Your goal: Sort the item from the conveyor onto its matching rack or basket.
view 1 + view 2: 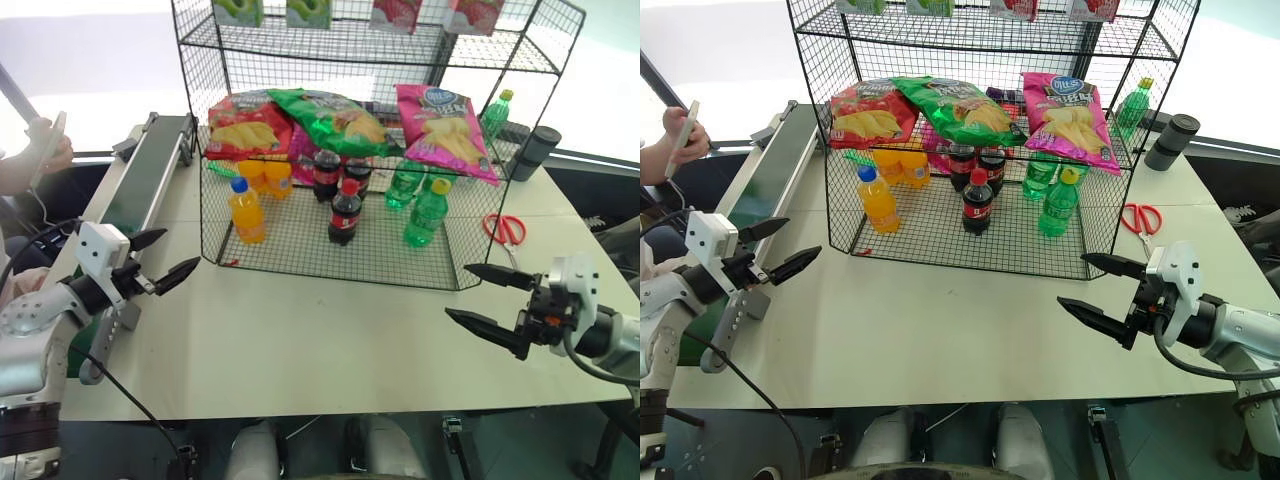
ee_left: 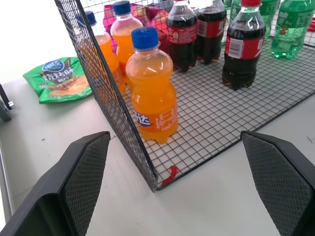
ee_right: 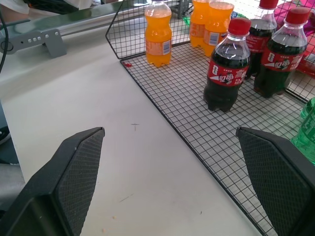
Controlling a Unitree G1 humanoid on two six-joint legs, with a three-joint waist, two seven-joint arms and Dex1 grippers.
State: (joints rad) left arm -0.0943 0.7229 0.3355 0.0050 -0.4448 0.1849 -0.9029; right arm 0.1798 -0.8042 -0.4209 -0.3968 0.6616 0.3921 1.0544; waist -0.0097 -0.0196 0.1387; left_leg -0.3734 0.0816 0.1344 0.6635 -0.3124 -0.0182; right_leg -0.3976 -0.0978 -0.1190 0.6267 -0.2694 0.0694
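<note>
The item, a magenta-pink chip bag point(image 1: 445, 130), lies tilted on the middle tier of the black wire rack point(image 1: 230, 255), at its right end, beside a green bag point(image 1: 335, 120) and a red bag point(image 1: 245, 125). The conveyor point(image 1: 150, 175), a dark green belt in a grey frame, runs along the table's left side with nothing on it. My left gripper point(image 1: 180, 250) hovers open and empty near the rack's front left corner. My right gripper point(image 1: 457, 290) hangs open and empty off the rack's front right corner, above the table.
Orange point(image 1: 246, 212), cola point(image 1: 345, 212) and green point(image 1: 427, 212) bottles stand on the rack's bottom tier. Red scissors point(image 1: 505, 228) and a dark cylinder point(image 1: 535, 152) sit right of the rack. A small green bag point(image 2: 59, 78) lies by its left side. A person's hand point(image 1: 45, 140) is beyond the conveyor.
</note>
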